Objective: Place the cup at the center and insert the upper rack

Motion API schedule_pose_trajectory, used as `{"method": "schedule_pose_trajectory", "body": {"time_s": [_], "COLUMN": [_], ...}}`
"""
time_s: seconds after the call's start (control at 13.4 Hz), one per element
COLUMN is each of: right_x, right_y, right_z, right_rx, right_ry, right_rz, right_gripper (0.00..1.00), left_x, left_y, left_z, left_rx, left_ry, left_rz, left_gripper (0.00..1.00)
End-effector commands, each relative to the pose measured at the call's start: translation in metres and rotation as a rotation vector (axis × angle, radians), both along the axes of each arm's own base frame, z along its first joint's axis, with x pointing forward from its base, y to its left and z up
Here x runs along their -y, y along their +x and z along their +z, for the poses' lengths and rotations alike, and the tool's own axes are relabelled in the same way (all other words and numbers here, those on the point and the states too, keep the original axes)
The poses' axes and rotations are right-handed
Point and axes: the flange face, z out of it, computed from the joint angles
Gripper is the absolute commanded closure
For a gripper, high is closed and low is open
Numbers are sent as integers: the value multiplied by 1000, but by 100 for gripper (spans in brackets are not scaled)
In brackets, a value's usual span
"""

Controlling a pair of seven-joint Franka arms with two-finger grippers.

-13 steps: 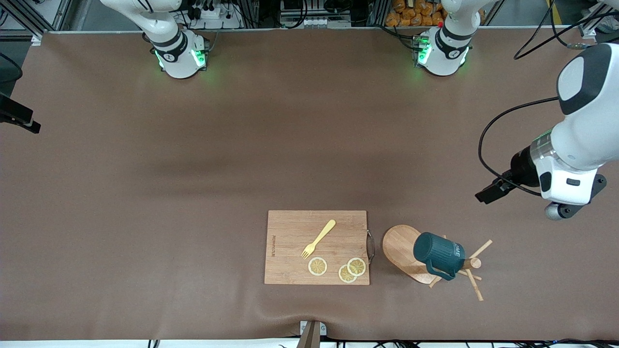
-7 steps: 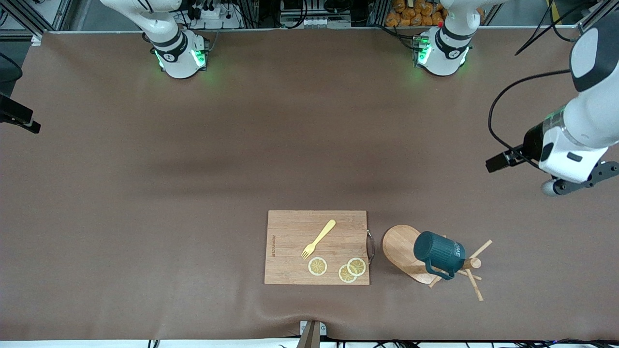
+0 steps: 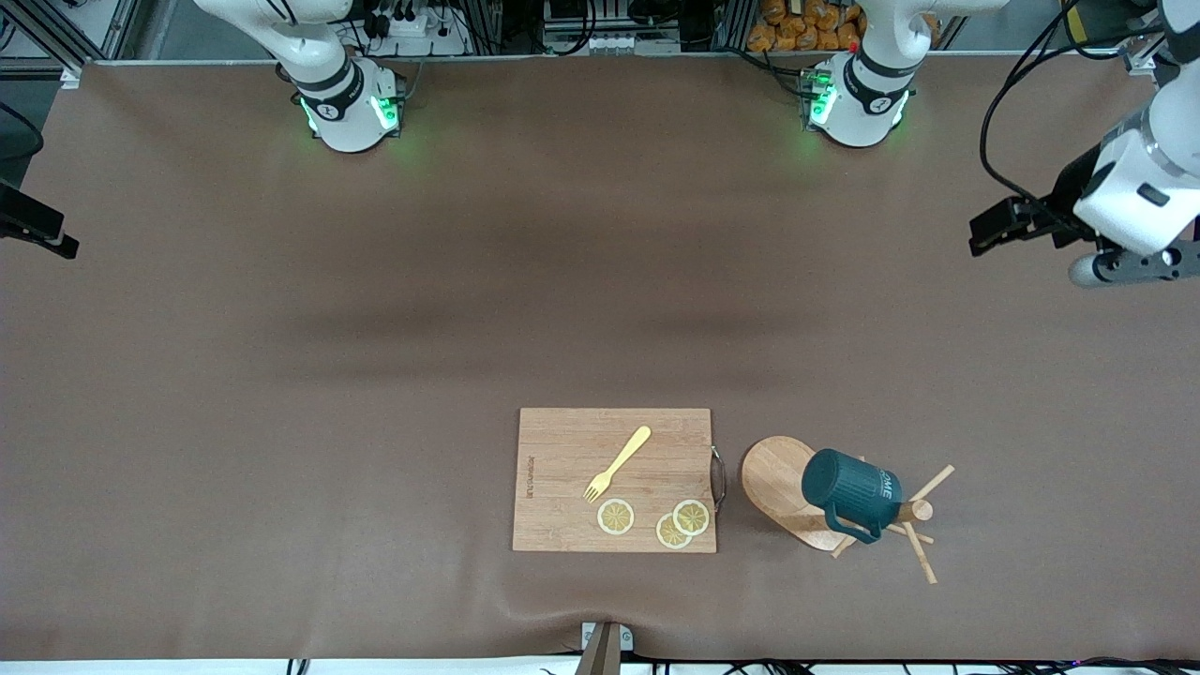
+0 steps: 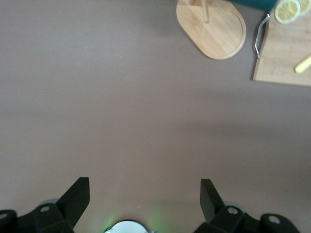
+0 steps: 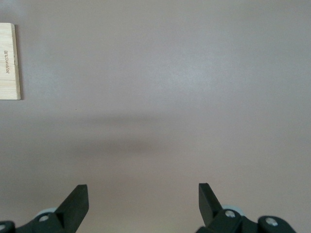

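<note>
Two arms, one table (image 3: 281,375) covered in brown mat; entries by view

Front view: upper rack (image 3: 783,492), light wooden mug tree, lying tipped on its side near the camera edge of the table toward the left arm's end, oval base standing on its rim, post and thin pegs pointing toward the left arm's end. Cup (image 3: 851,487), dark teal, ribbed, white lettering, resting on the tipped post, handle toward the camera. Cutting board (image 3: 572,511), rectangular wood with a metal handle, just beside the rack's base on the side toward the right arm's end. On the board: one yellow fork (image 3: 618,463); three lemon slices (image 3: 616,517) along the edge nearer the camera. Left arm's wrist raised over the table edge at the left arm's end, well apart from cup and rack. Right arm: only base, lower links and gripper tip shown here

Left wrist view: left gripper (image 4: 145,200), fingers spread wide, nothing between them, over bare mat. Rack base, board handle, two lemon slices, fork tip and a sliver of teal cup visible farther off

Right wrist view: right gripper (image 5: 143,203), fingers spread wide, holding nothing, over bare mat. One end of the cutting board in sight
</note>
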Motion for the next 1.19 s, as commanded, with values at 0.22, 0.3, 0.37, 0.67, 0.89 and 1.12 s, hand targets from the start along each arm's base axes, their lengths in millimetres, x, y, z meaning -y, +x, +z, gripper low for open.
{"method": "schedule_pose_trajectory", "body": {"time_s": [0.22, 0.3, 0.37, 0.67, 0.89, 1.12], "right_x": [3, 3, 3, 3, 3, 3], "right_y": [-1, -1, -1, -1, -1, -1], "right_z": [4, 4, 4, 4, 4, 4], "right_rx": [0, 0, 0, 0, 0, 0], "right_ry": [7, 7, 7, 5, 5, 5], "right_rz": [7, 7, 7, 7, 7, 7], "right_gripper": [0, 0, 0, 0, 0, 0], "left_x": [6, 7, 7, 8, 21, 19], "left_y": [-25, -26, -25, -22, -24, -26], "left_z": [19, 21, 22, 27, 30, 36], "left_rx": [7, 9, 12, 49, 63, 77], "left_ry": [-12, -10, -10, -14, -13, -14], "left_rz": [-126, -125, -120, -109, -134, -129], "left_gripper": [0, 0, 0, 0, 0, 0]}}
